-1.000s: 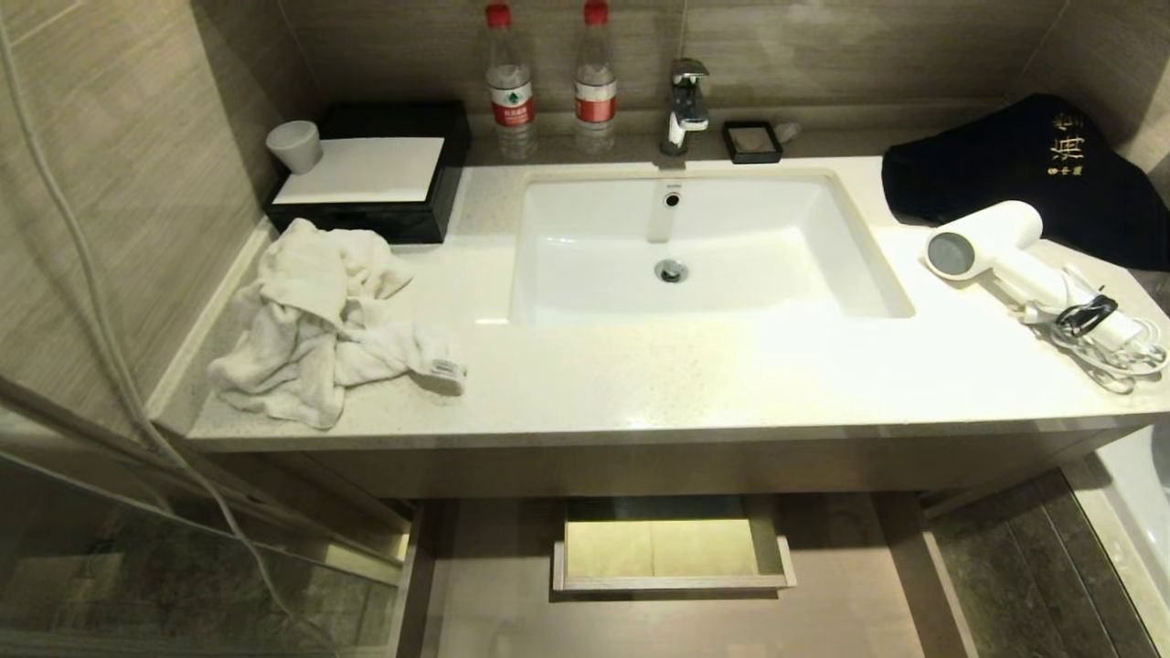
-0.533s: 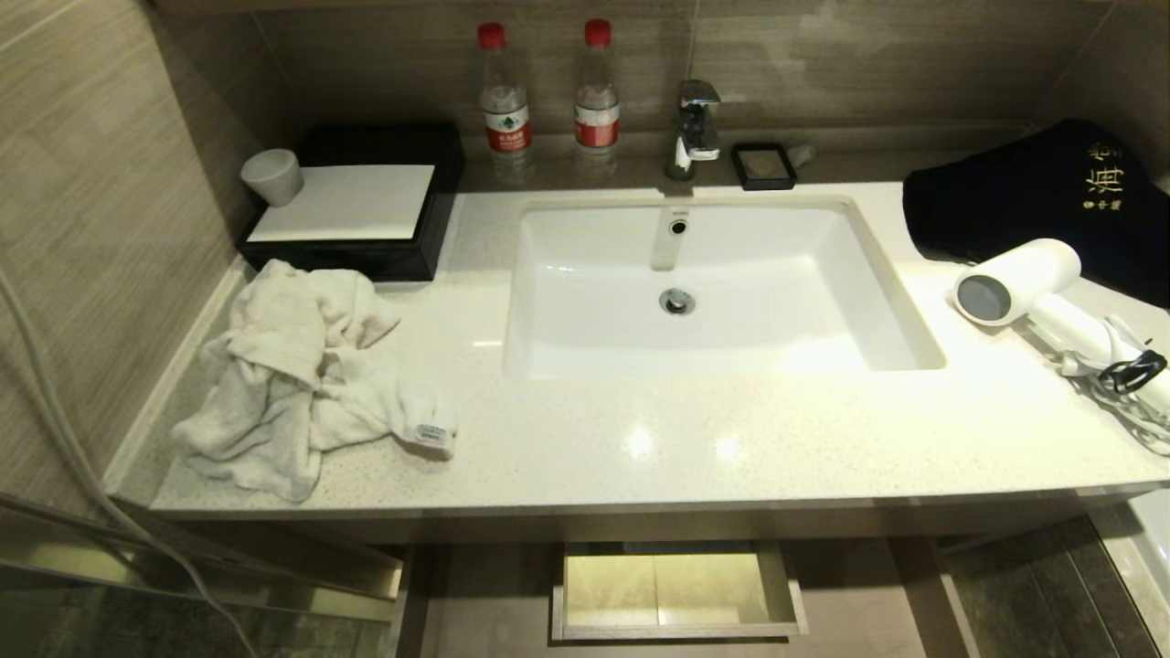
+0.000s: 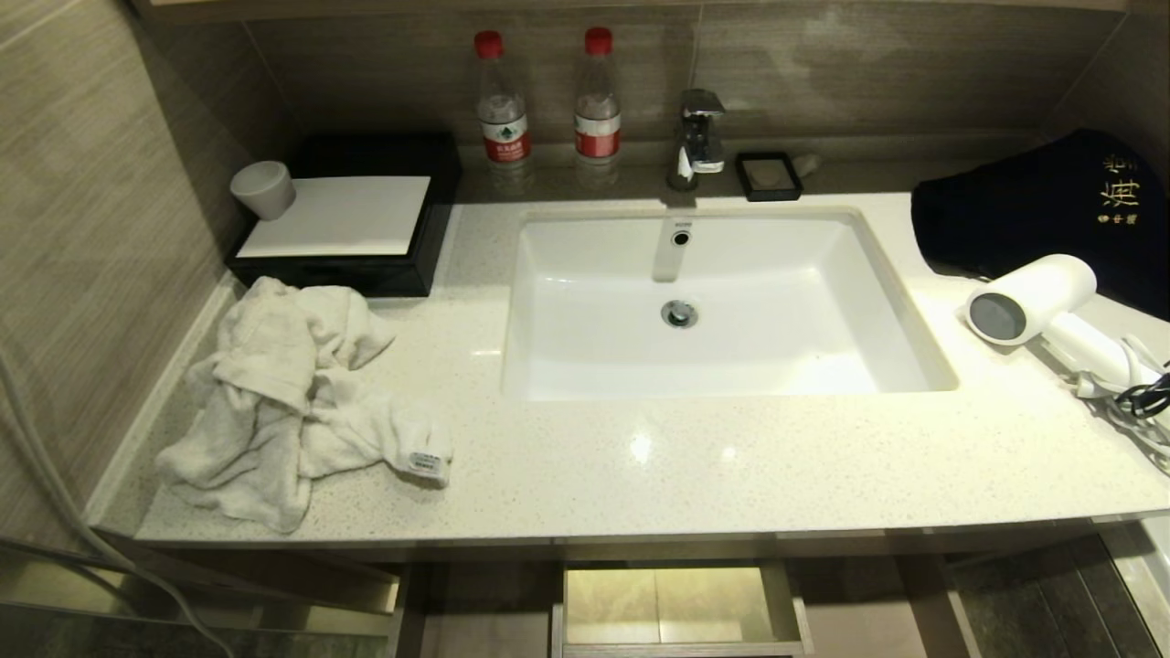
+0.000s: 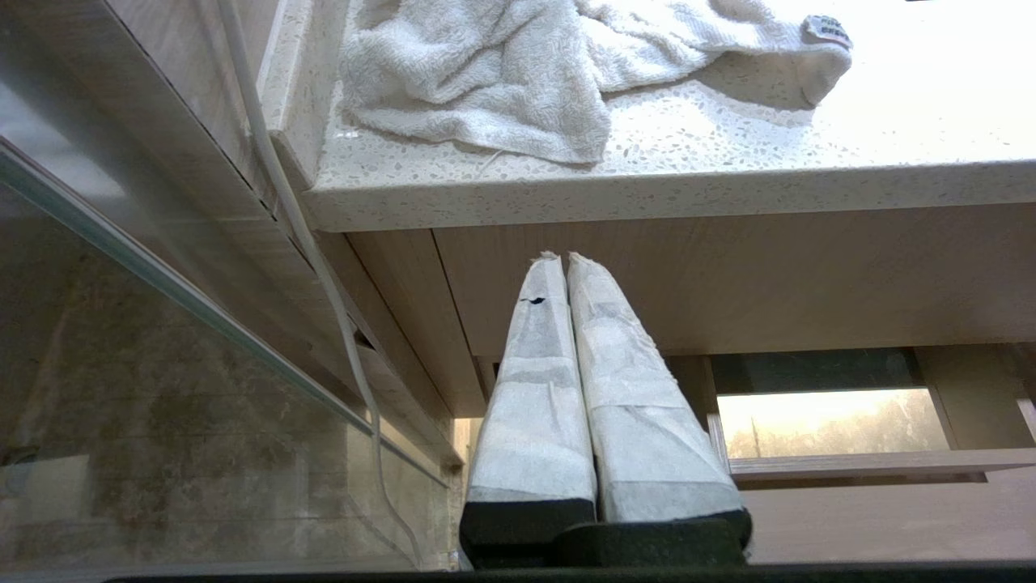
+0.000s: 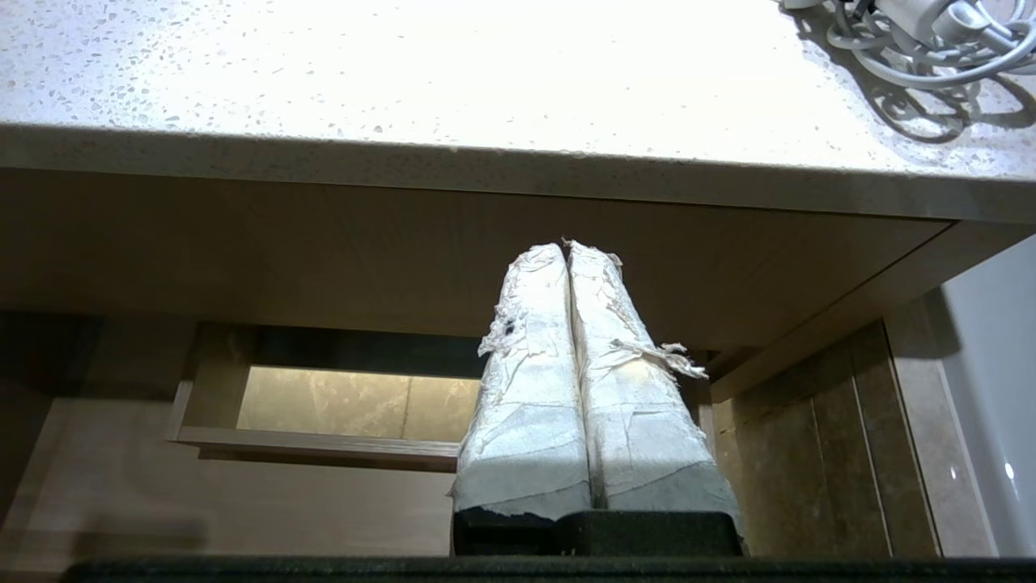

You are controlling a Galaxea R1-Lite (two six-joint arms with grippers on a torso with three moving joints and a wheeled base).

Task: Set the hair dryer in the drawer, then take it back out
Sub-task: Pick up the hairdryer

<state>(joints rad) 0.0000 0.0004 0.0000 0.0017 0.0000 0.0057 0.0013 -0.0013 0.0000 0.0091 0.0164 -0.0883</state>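
The white hair dryer [image 3: 1033,297] lies on the counter's right end, grey round end facing the sink, handle and bundled cord running off the head view's right edge. Part of that cord [image 5: 931,48] shows on the counter in the right wrist view. Under the counter the wood-grain drawer [image 3: 489,621] stands pulled out, its boxed cutout [image 3: 676,608] at centre. My left gripper [image 4: 558,257] is shut and empty below the counter's left part. Below the right part, my right gripper [image 5: 565,246] is also shut and empty. Neither arm shows in the head view.
A crumpled white towel [image 3: 283,393] lies on the counter's left. Behind it are a black box [image 3: 338,219] and a cup [image 3: 263,189]. Two bottles [image 3: 501,100], a faucet [image 3: 699,137] and a soap dish [image 3: 768,174] line the back; the sink [image 3: 722,302] is central. A dark bag [image 3: 1051,201] lies behind the dryer.
The whole head view has shifted: the counter sits lower and larger in the picture and the dryer nearer the right edge, so the camera moved. Nothing on the counter moved.
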